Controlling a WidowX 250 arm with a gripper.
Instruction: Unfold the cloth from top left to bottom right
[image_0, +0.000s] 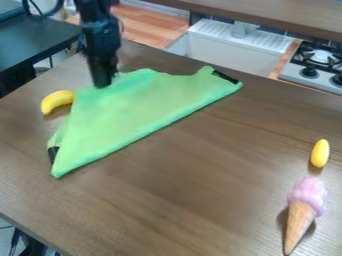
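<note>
A toy kitchen (143, 15) is standing in what looks like a robotics lab, with a white sink (220, 55) and a stove (291, 73) lining the area behind a brown tabletop (200, 175), where a black robot arm (100, 30) is hanging and a cable (41, 13) is looping nearby.

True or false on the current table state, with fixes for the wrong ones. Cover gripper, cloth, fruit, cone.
1. The gripper is at the upper-left edge of the green cloth. True.
2. The cloth is fully unfolded. False: it lies folded in a rough triangle.
3. The banana lies left of the cloth in the view. True.
4. The ice cream cone is nearer the camera than the small yellow oval piece. True.
5. The cone's pointed tip faces the cloth. False: it points toward the bottom of the view.
6. The yellow oval piece lies on the cloth. False: it lies on the table, apart from the cloth.
</note>
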